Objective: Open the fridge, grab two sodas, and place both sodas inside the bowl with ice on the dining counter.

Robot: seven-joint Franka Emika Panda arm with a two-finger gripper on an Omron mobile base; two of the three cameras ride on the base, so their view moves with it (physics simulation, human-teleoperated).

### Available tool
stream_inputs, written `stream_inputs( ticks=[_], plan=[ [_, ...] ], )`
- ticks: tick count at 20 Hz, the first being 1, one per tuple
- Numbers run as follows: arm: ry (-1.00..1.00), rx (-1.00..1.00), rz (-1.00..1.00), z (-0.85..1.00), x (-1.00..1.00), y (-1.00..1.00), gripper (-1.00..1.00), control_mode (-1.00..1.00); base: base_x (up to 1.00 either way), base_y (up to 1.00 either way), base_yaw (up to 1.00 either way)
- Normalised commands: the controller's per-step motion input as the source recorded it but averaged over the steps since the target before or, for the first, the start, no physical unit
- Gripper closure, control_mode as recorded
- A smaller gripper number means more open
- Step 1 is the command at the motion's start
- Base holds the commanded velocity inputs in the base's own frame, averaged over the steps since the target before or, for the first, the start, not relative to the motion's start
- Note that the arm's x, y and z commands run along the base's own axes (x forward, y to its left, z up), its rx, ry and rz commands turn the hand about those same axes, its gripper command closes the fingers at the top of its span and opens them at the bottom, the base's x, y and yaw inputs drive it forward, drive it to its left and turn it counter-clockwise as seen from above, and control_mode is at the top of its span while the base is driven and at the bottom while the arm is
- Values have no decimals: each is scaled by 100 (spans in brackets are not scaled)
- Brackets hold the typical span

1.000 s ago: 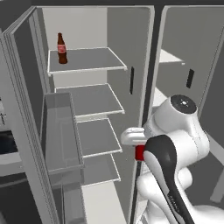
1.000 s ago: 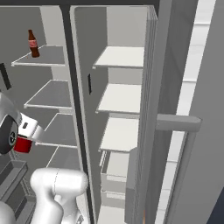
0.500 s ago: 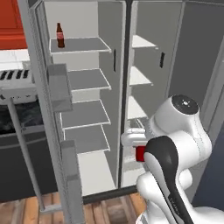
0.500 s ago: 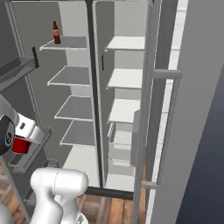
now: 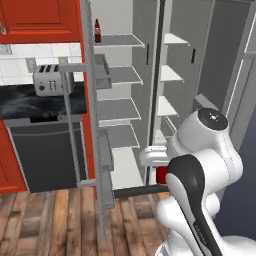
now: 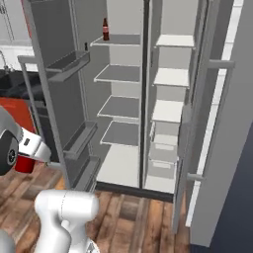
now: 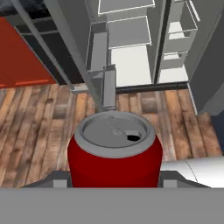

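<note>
While the fridge [image 5: 150, 100] stood open, gripper [image 7: 114, 183] clenched on the red can [image 7: 114, 155], fingertips hidden behind it, can half-covered by the arm in base views, brown bottle [image 5: 97, 31] upright on top shelf [image 5: 120, 41].

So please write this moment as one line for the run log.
fridge: both doors open | pincer: shut on red can, held upright | brown bottle: on top shelf | phase: first soda out
</note>
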Motion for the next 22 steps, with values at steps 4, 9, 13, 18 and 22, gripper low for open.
stream_inputs(
  ticks=[4, 9, 13, 18, 22],
  plan=[
    [0, 0, 0, 0, 0, 0, 100, 100, -38, 79, 43],
    [0, 0, 0, 0, 0, 0, 100, 100, -15, 73, 52],
    [0, 0, 0, 0, 0, 0, 100, 100, -6, 64, 55],
    [0, 0, 0, 0, 0, 0, 100, 100, -1, 57, 58],
    [0, 0, 0, 0, 0, 0, 100, 100, 0, 53, 59]
  ],
)
